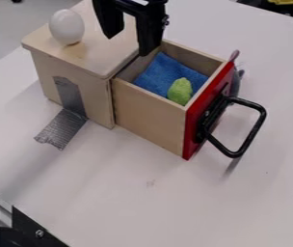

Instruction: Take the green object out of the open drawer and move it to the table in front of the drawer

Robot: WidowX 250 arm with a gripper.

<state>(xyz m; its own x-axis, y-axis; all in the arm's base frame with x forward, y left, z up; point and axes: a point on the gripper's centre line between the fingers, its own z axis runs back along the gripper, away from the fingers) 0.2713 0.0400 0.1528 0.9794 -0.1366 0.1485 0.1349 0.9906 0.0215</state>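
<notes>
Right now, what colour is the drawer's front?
The front is red, clearest in the camera view.

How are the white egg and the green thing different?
The egg is white, but the green thing is green. The egg looks smooth, while the green thing looks bumpy. The egg sits on top of the box; the green thing is inside the open drawer. Both are rounded.

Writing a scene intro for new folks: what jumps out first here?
The bright red front of the pulled-out wooden drawer, with its big black handle, grabs the eye first. Inside the drawer, a lime-green lump sits on a blue cloth. Next, a white egg-shaped object stands on the cabinet top, near the open black claw hanging above the box.
</notes>
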